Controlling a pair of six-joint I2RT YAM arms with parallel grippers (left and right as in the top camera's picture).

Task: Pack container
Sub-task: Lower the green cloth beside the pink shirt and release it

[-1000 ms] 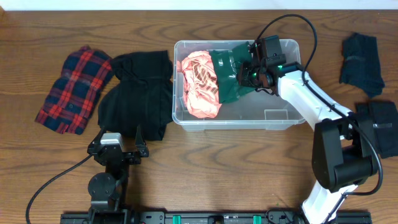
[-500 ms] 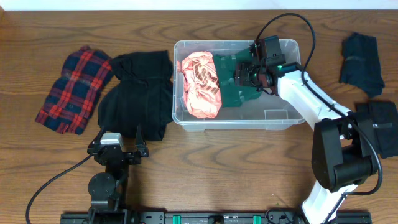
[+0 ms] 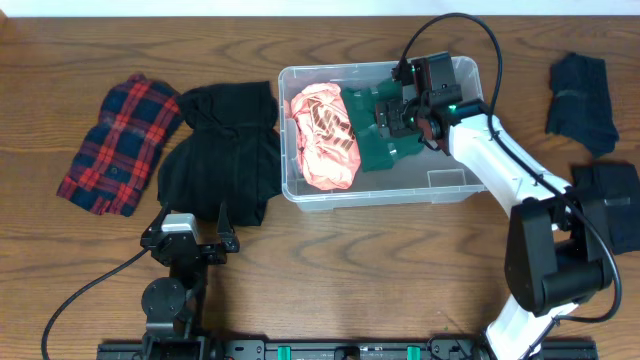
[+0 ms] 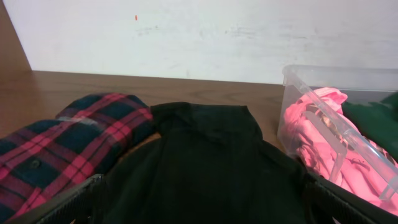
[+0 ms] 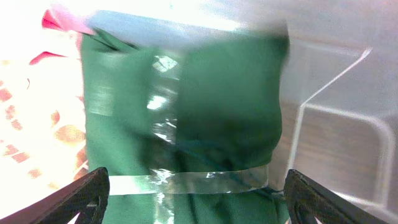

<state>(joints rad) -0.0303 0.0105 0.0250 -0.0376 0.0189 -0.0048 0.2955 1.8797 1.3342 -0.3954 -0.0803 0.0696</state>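
At upper centre of the overhead frame, on the desk, the container holds a pink garment at left and a green bundle at right. Right hand: above the bundle, fingers apart, empty. Left hand: lower left, fingers apart, empty.

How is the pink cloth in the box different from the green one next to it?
The pink garment has a printed pattern; the green garment is plain. The pink garment fills one end of the container; the green garment lies nearer the middle. Shiny clear bands cross the green garment; none show on the pink garment. Both are soft clothes lying side by side inside the container.
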